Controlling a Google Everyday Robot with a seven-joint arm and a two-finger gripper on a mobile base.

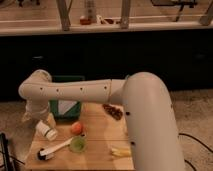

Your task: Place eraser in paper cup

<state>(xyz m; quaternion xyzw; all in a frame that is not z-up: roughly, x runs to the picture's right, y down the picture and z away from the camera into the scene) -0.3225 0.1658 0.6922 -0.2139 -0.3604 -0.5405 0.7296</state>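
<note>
I am hanging my gripper [34, 116] low over the left end of the wooden table [97, 131], just left of the green bin [66, 98], with my long white arm [80, 91] reaching across from the right. From here I can tell that the gripper is wide open, but not whether it is carrying anything. I am also not managing to pick out the eraser anywhere in view. The paper cup [45, 130] is sitting just below and beside the gripper, close to the table's left edge, and it seems to be lying tilted on its side with its dark band towards the right. That is what is worrying me. A cup lying like that is likely to roll at the slightest nudge, and with the edge so near, a careless descent could be sending it off the table. If I am carrying the eraser, dropping it onto a sideways mouth is risking a miss. The orange ball [76, 128] and the small green cup [77, 145] are crowding in from the right, so a rolling cup could be knocking into them.
</note>
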